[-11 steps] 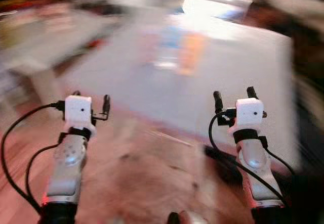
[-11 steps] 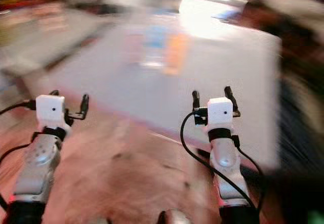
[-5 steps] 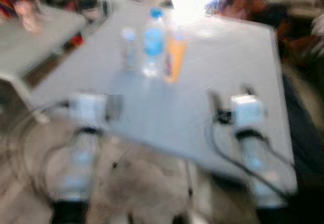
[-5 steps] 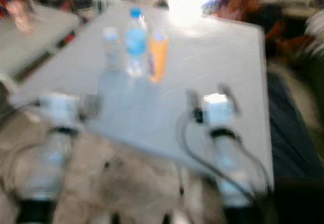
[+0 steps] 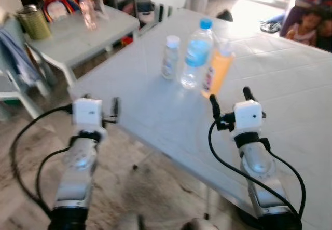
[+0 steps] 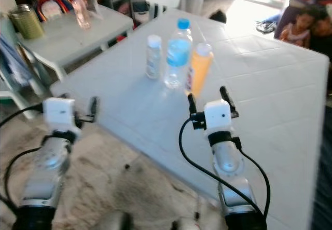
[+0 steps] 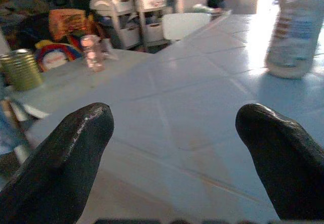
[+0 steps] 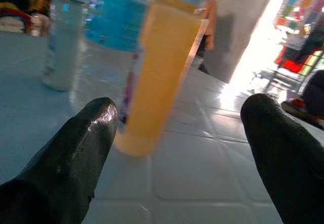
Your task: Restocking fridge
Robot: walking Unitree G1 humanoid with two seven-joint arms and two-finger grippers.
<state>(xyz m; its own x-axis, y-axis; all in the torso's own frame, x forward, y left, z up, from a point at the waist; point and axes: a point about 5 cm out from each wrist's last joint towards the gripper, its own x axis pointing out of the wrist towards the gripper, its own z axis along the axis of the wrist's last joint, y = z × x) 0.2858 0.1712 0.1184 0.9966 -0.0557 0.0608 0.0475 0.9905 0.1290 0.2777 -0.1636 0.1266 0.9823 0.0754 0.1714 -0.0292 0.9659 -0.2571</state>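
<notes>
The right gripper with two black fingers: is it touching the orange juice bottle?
Apart. In the right wrist view, the right gripper is open, and bare table lies between its fingertips and the orange juice bottle.

Just ahead of the right claw [image 5: 229,96] three bottles stand close together on the surface [image 5: 290,100]: the juice bottle [image 5: 218,74] nearest, the water bottle [image 5: 195,53] to its left, the small bottle [image 5: 168,57] farther left. The left claw [image 5: 101,100] hangs at the surface's near-left edge.
</notes>
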